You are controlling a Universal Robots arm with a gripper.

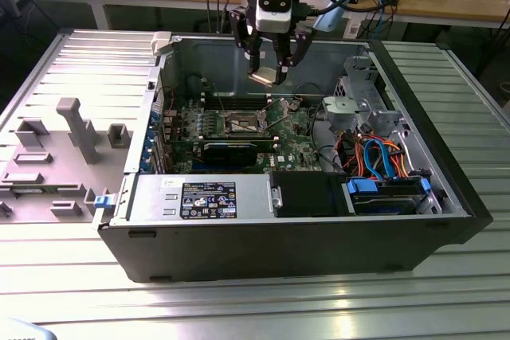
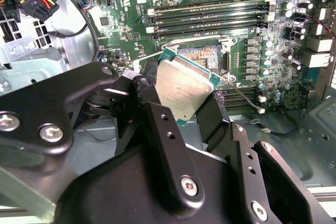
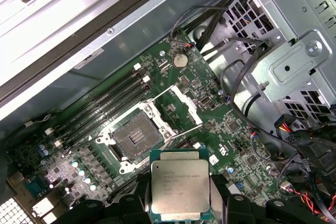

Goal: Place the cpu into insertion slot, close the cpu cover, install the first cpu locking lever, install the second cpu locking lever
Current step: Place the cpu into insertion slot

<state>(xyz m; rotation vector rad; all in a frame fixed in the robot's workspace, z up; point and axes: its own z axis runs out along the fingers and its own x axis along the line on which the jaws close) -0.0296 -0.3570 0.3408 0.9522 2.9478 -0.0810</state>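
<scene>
My gripper (image 1: 269,74) hangs over the open computer case, shut on the cpu (image 1: 265,78), a thin square chip with a pale metal face. In both wrist views the cpu (image 3: 180,184) (image 2: 184,83) sits between the two black fingers (image 3: 140,195), held by its opposite edges and well above the board. The insertion slot (image 3: 137,138) (image 1: 243,124) lies open on the green board, its dark centre bare, a short way off from under the chip. The cpu cover (image 3: 181,103) stands swung up at the slot's side nearest the drive cage. A thin lever wire (image 3: 185,131) runs beside the slot.
Long memory slots (image 3: 105,109) flank the socket. A grey drive cage (image 1: 362,101) and blue and orange cables (image 1: 374,157) fill the case on the exterior view's right. A black card (image 1: 231,149) and the power supply (image 1: 203,197) sit nearer. A grey fixture plate (image 1: 56,149) lies outside.
</scene>
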